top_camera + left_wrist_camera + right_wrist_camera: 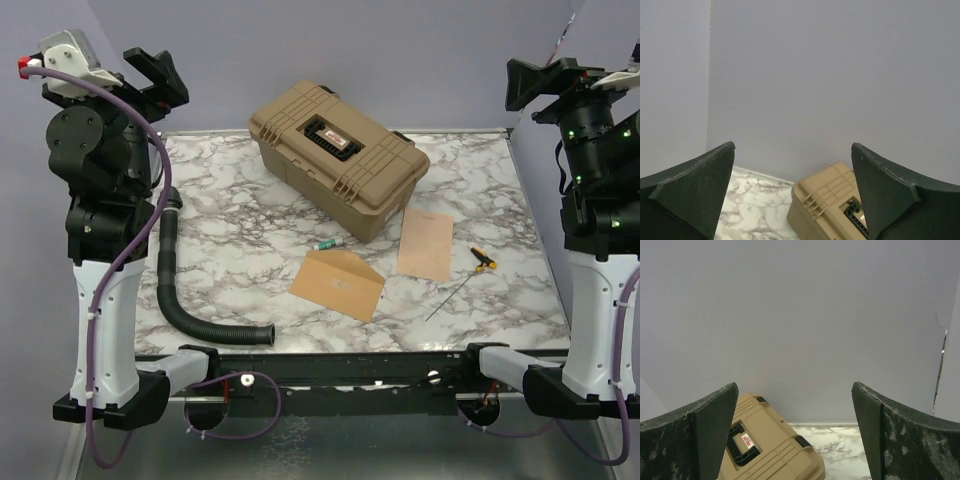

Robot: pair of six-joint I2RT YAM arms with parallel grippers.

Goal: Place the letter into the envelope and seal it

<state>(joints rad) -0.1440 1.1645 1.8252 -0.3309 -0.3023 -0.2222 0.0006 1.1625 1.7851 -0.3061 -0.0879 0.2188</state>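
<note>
Lilac walls [400, 50]; marble tbl [240, 240]

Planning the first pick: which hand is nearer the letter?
Right. The right hand is raised high, right of the letter; the left hand is raised high, far to its left.

You won't find any readable text here. The tan case [385, 165] carries a small red-and-white label [334, 142] on its lid, upper centre, but its lettering is too small.
</note>
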